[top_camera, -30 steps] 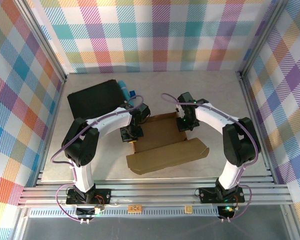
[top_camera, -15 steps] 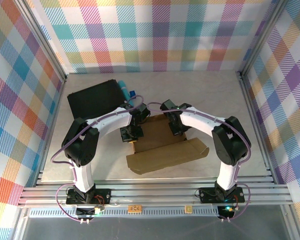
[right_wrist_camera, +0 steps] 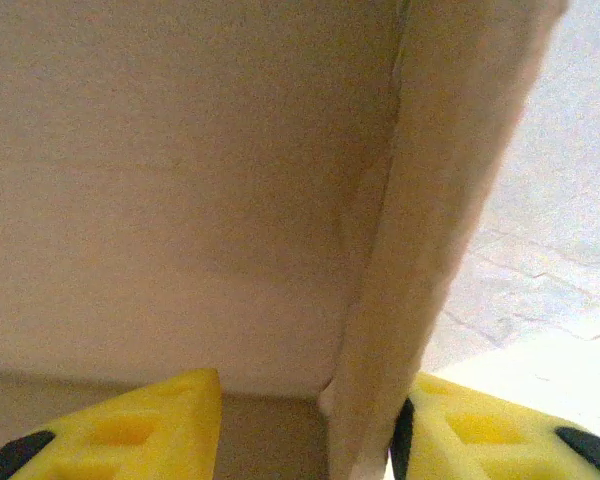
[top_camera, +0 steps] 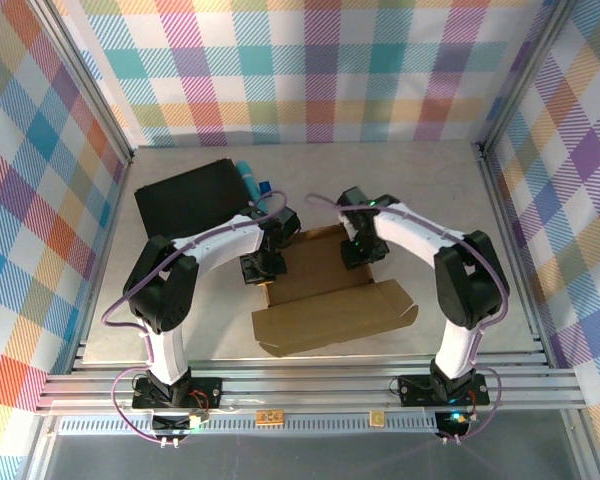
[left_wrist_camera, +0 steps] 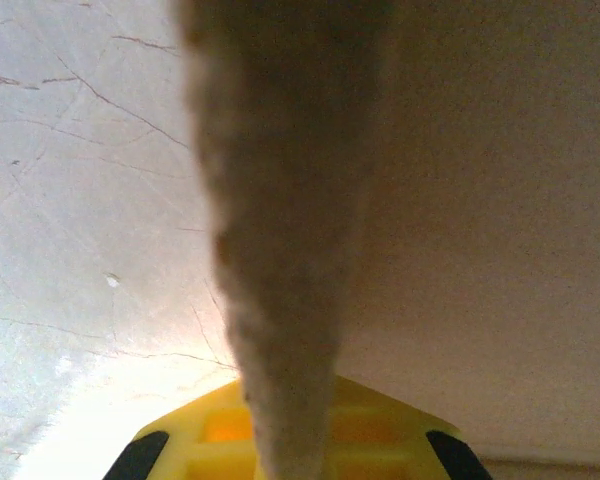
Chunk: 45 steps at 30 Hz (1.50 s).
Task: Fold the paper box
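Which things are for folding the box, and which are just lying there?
For the job:
- the paper box, brown cardboard, partly folded

Just lying about:
- the black case, at the back left
- the blue thing beside the case; too small to tell what it is

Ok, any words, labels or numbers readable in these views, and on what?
No text can be read.
On the cardboard box: none, plain brown.
On the black case: none showing.
On the orange tag and yellow tag by the front rail: marks too small to read.
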### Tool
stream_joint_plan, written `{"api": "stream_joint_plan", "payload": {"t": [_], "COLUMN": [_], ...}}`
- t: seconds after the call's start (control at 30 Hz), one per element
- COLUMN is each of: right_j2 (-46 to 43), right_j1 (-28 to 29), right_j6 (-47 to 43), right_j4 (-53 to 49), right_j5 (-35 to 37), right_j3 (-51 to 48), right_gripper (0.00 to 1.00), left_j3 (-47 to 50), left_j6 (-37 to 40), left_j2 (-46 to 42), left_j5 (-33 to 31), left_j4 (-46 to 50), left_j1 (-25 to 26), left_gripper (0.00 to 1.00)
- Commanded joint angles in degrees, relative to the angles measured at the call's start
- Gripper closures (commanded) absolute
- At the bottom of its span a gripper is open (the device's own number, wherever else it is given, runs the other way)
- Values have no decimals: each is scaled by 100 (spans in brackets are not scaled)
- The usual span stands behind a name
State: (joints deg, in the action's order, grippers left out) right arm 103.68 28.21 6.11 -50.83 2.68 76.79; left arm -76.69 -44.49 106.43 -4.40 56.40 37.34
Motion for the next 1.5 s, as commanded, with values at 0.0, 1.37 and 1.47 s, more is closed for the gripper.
{"api": "stream_joint_plan", "payload": {"t": [0.0,1.37,1.47], "right_j2": [-164,1758,1858], "right_j1": [-587,-2766,-2758], "right_j6": [-569,-1105,-1077], "right_j4": [-404,504,523], "right_j5": [-2395,-6006,-5986], "right_j3": [397,-4,10], "right_gripper": [52,61,63], "left_j3": [55,-9,-63], "left_j6": [2,44,40], "left_j2": [-140,-160,-124], "left_j5": [52,93,91], "left_j4": [-411,-402,-393], "left_j1": [-8,-14,-14], "left_gripper": [100,100,100]}}
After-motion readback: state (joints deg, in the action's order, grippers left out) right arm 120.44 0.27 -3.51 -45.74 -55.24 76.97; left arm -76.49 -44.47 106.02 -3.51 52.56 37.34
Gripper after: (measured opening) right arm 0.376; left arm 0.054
